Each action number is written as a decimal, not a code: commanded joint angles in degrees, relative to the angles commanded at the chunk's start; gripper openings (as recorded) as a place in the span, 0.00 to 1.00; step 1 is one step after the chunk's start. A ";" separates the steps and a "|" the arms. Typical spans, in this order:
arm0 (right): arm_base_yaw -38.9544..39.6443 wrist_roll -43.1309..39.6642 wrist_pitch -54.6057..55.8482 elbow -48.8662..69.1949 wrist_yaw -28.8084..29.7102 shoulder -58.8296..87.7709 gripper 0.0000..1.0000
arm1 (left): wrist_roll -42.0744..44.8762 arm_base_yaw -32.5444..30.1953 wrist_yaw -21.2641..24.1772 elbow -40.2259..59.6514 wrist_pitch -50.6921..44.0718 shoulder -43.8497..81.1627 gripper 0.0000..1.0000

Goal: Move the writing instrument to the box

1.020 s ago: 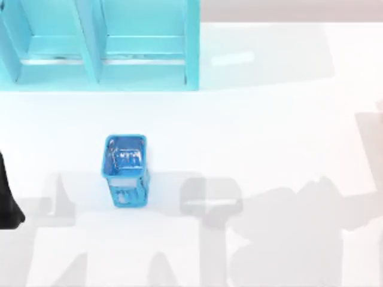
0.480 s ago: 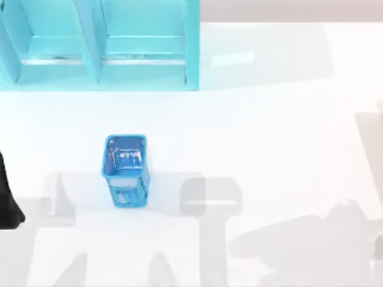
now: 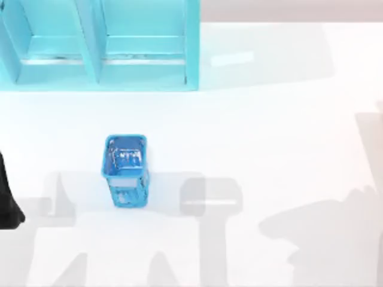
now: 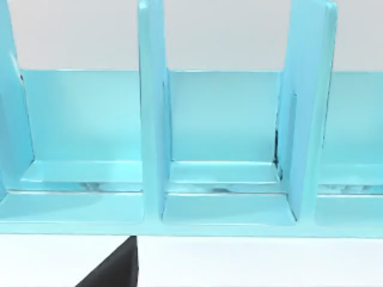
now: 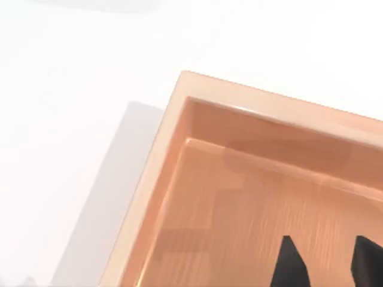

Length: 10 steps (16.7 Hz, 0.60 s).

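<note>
The writing instrument is out of view. The box (image 5: 263,98) is a shallow orange-brown tray with a raised rim, seen close up in the right wrist view. My right gripper (image 5: 326,263) hangs over its floor, open, with two black fingertips (image 5: 288,266) apart and nothing between them. My left arm (image 3: 7,203) is parked at the table's left edge. A black part of the left gripper (image 4: 116,269) shows in the left wrist view, facing the cyan shelf.
A small blue mesh holder (image 3: 125,170) stands upright left of the table's middle. A cyan shelf unit (image 3: 99,66) with open compartments runs along the back left, and the left wrist view looks into those compartments (image 4: 221,179). Arm shadows lie across the white table's front.
The large arm shadow on the table's front right has slid toward the right edge and shrunk. The holder, the shelf and the left arm have not moved.
</note>
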 joint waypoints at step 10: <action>1.19 1.34 3.42 -3.21 0.70 1.12 0.23 | 0.00 0.00 0.00 0.00 0.00 0.00 1.00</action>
